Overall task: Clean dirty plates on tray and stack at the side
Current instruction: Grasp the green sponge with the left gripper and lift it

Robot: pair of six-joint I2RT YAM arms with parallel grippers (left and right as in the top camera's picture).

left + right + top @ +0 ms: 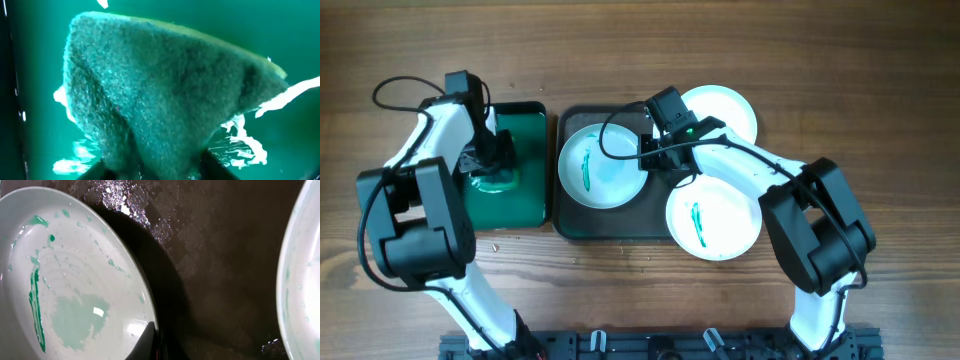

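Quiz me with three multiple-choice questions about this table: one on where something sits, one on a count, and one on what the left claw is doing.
1. The left plate lies: A) on the dark tray; B) in a green tray; C) on bare wood.
2. White plates in view: A) two; B) three; C) five.
3. The left gripper is: A) open and empty; B) closing on the green sponge; C) holding a plate.

Answers: 1 A, since its rim sits inside the tray's border. 2 B, with one on the tray and two further right. 3 B, as the left wrist view shows the sponge between its fingers.
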